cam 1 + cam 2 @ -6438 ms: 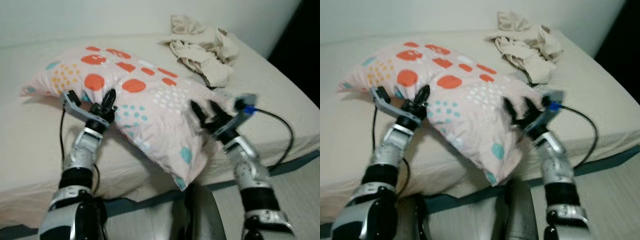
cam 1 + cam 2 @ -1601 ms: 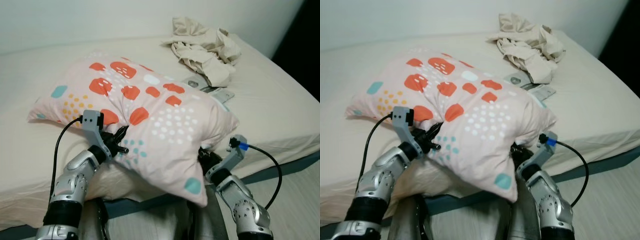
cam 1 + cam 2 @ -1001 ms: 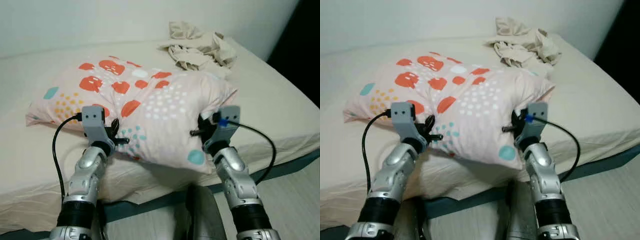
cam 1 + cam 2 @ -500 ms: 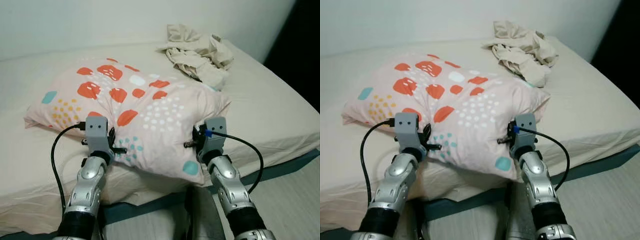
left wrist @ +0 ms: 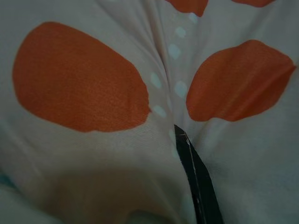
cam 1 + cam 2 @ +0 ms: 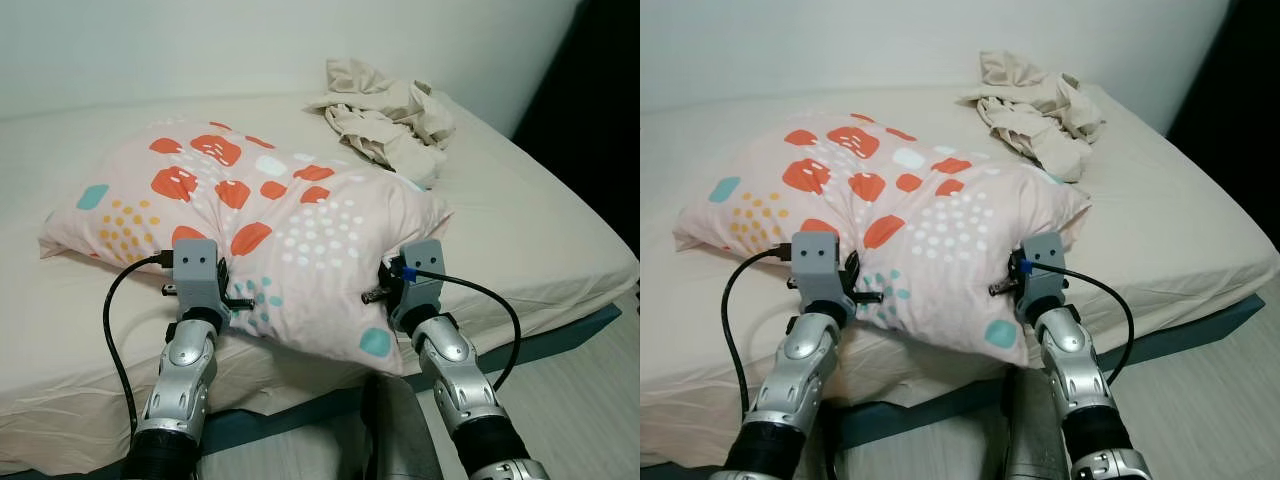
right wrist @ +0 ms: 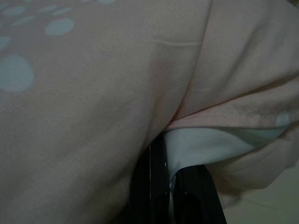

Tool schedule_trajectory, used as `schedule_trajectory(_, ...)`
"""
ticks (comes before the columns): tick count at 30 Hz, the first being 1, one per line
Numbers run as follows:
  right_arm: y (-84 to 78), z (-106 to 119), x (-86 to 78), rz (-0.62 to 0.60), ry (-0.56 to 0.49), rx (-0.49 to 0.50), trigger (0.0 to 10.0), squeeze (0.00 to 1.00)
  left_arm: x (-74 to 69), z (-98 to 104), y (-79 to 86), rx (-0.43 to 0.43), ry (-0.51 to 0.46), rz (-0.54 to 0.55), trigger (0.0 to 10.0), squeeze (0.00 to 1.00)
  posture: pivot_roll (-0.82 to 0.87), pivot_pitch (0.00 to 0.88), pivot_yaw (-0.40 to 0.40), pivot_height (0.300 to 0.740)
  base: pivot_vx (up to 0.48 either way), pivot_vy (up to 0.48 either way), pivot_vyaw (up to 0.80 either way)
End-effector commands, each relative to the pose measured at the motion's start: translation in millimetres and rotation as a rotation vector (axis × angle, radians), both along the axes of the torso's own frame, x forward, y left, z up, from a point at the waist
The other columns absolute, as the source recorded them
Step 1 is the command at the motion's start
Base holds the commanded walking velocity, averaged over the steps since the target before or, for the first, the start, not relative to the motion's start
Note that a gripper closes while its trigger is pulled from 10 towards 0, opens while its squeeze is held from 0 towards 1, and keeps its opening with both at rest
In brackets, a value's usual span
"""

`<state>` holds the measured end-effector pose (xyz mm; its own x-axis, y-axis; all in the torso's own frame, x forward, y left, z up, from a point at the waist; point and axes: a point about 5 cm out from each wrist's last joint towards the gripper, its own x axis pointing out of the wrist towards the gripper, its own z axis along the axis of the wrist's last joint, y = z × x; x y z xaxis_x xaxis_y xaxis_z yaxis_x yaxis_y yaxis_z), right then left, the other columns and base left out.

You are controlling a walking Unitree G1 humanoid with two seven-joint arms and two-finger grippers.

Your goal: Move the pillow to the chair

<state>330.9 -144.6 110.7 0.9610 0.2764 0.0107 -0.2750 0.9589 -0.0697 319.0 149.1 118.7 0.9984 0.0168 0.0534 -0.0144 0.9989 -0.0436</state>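
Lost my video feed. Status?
Left gripper and right gripper both shut on pillow. Pillow over bed edge. Crumpled cloth behind.

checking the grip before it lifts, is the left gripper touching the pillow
Touching. In the left wrist view a black finger is buried in a fold of the pillow. The left eye view shows the left gripper pressed into the pillow's near edge.
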Motion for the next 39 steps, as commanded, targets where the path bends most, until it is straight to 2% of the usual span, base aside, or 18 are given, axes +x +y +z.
schedule_trajectory(1, 1.0, 0.4, -0.9, 0.006, -0.02, 0.006, 10.0, 0.0, -3.7, -6.1, 2.0, -0.005, 0.016, 0.004, 10.0, 0.0, 0.0, 0.113, -0.036, 0.412, 0.0, 0.0, 0.0)
schedule_trajectory(3, -0.1, -1.0, -1.9, -0.005, -0.02, 0.008, 10.0, 0.0, -3.4, -3.6, 3.6, 0.032, -0.004, 0.007, 10.0, 0.0, 0.0, 0.111, -0.031, 0.422, 0.0, 0.0, 0.0)
schedule_trajectory(6, -0.3, -2.0, -3.0, -0.01, -0.02, 0.011, 10.0, 0.0, -3.3, -2.7, 2.6, -0.002, -0.006, -0.008, 10.0, 0.0, 0.0, 0.109, -0.025, 0.442, 0.0, 0.0, 0.0)
schedule_trajectory(10, -0.2, -2.4, -3.3, -0.011, -0.02, 0.012, 10.0, 0.0, -3.4, -1.9, 1.8, 0.007, -0.012, -0.014, 10.0, 0.0, 0.0, 0.106, -0.023, 0.452, 0.0, 0.0, 0.0)
schedule_trajectory(28, 0.3, -0.9, -1.9, -0.013, -0.031, 0.012, 10.0, 0.0, -3.5, 0.3, 0.6, 0.002, -0.038, -0.017, 10.0, 0.0, 0.0, 0.087, -0.021, 0.55, 0.0, 0.0, 0.0)
schedule_trajectory(39, 2.4, -1.2, -3.4, 0.009, -0.036, 0.016, 10.0, 0.0, -4.4, 0.0, 1.6, 0.002, -0.04, -0.014, 10.0, 0.0, 0.0, 0.089, -0.02, 0.55, 0.0, 0.0, 0.0)
